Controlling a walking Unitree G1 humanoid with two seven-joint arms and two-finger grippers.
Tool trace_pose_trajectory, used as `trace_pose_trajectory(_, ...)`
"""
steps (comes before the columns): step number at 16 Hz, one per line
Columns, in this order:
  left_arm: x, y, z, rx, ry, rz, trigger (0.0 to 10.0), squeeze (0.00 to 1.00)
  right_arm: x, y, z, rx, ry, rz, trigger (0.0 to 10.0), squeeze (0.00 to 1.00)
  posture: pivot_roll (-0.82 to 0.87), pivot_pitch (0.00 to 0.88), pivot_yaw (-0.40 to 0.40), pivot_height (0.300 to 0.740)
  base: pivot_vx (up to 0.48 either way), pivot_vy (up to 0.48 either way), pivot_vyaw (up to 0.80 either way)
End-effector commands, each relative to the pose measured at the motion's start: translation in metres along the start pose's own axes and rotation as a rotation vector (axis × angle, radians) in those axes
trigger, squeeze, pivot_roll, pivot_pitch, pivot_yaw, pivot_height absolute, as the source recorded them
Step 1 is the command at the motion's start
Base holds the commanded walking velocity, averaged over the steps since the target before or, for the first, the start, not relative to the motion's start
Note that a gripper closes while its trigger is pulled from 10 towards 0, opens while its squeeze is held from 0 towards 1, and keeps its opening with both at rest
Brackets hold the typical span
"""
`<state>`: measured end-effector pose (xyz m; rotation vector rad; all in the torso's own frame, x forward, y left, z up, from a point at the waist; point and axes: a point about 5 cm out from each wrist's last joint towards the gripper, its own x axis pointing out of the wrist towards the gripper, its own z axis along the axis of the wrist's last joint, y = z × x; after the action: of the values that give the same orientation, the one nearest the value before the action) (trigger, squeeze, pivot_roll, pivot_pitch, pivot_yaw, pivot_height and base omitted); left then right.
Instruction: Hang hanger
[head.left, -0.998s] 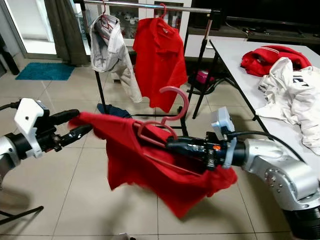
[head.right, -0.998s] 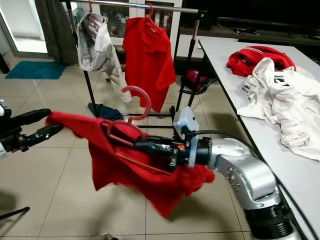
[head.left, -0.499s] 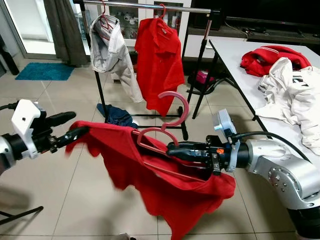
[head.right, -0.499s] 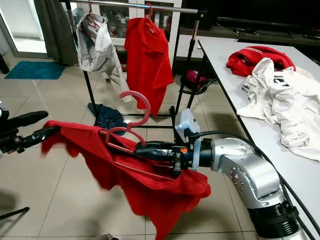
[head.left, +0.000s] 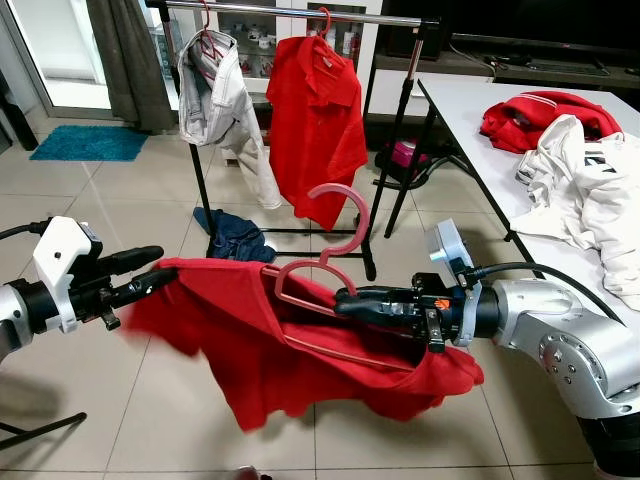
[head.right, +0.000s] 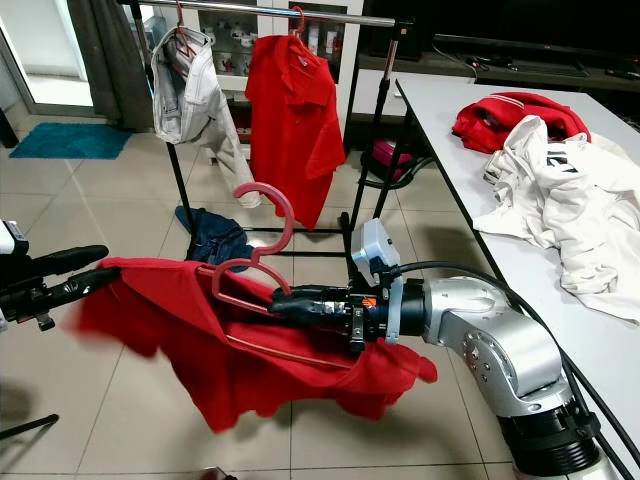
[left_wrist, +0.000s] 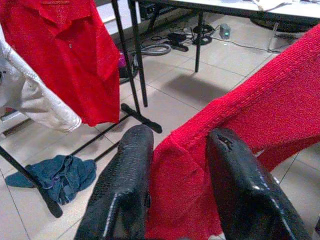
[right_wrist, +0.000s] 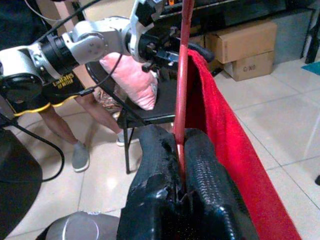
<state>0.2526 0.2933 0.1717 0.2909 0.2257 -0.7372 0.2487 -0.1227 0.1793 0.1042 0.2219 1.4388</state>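
Under the red shirt (head.left: 300, 345), the hanger (head.left: 325, 265) is half hidden.

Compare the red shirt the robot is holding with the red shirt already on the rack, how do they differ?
The held red shirt is stretched sideways between the left claw and right claw; the hanging red shirt drops straight down from the rail. The held shirt's pink hanger is tilted with its hook free in the air; the hanging shirt's hanger is hooked on the rail. Both are red and on hangers.
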Motion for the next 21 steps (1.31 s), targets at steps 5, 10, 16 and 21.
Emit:
trace_pose_trajectory(5,-0.004,-0.001,-0.016,-0.014,0.092,0.021,0.0,0.00,-0.003,0.003,0.020,-0.060,-0.061,0.032,10.0,0.00,-0.05,0.000,-0.025,0.727,0.000,0.000,0.00)
trace_pose_trajectory(10,-0.008,0.003,-0.019,-0.015,0.097,0.054,0.0,0.00,-0.003,0.002,0.020,-0.060,-0.059,0.022,10.0,0.00,-0.05,0.000,-0.026,0.727,0.000,0.000,0.00)
trace_pose_trajectory(16,-0.012,0.003,-0.027,-0.069,0.079,0.105,0.0,0.00,-0.005,0.001,0.020,-0.054,-0.077,0.007,10.0,0.00,-0.05,0.000,-0.024,0.727,0.000,0.000,0.00)
trace_pose_trajectory(21,-0.025,0.012,-0.033,-0.081,0.079,0.209,0.0,0.00,-0.010,-0.004,0.021,-0.053,-0.106,-0.051,10.0,0.00,-0.05,0.000,-0.018,0.727,0.000,0.000,0.00)
